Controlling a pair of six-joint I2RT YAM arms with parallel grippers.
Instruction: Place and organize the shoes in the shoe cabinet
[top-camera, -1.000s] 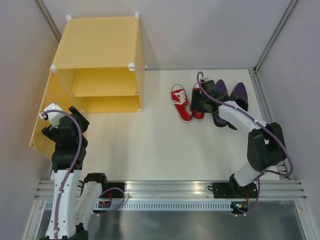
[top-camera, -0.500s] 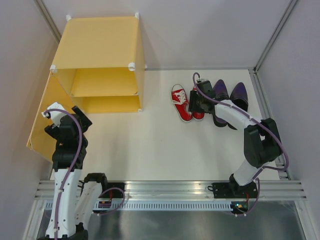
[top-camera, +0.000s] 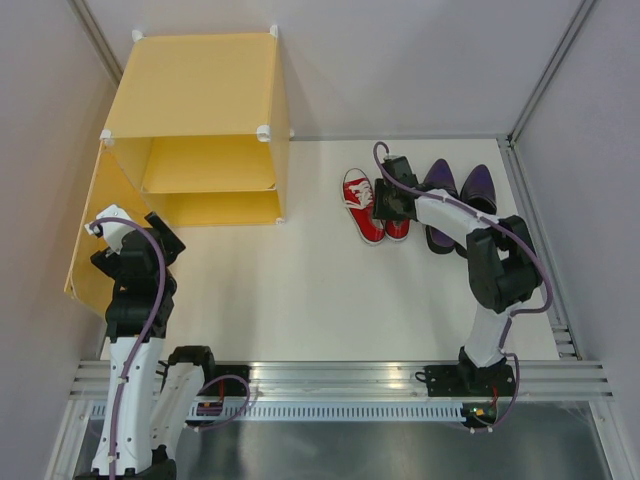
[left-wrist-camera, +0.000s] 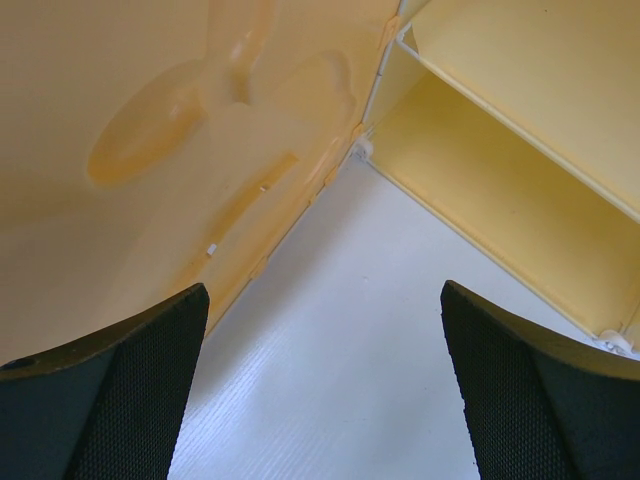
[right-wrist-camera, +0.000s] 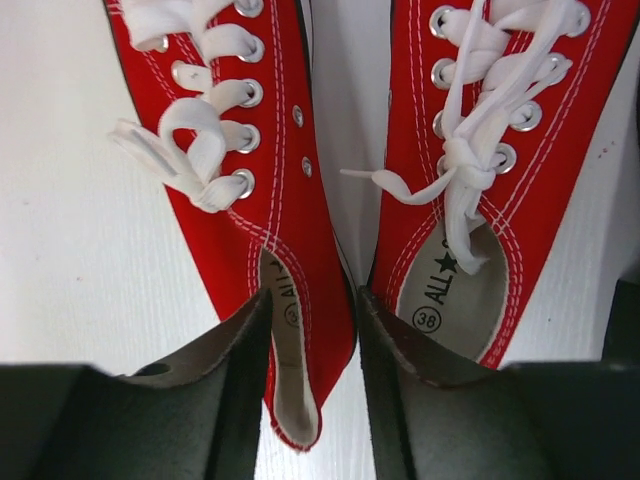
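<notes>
Two sneakers (top-camera: 364, 212) sit side by side near the table's (top-camera: 300, 290) far edge, right of middle. Two purple shoes (top-camera: 478, 186) sit just beside them toward the right edge. One cabinet (top-camera: 200, 90) with one shelf (top-camera: 205, 166) fills the far left corner, its door (top-camera: 88, 215) swung wide.

The right gripper (right-wrist-camera: 312, 296) is down on the sneakers' heel ends, half closed, with only the left sneaker's right wall between the jaws. Whether it bites yet I cannot tell. A good grip likely needs one finger well down inside the left sneaker's opening and the other in the gap between the sneakers, that one wall clamped and clear of the laces, then a straight lift so the sneaker neither slips nor nudges the purple shoes.

The left gripper (left-wrist-camera: 322, 290) hangs wide open and empty by the door.
</notes>
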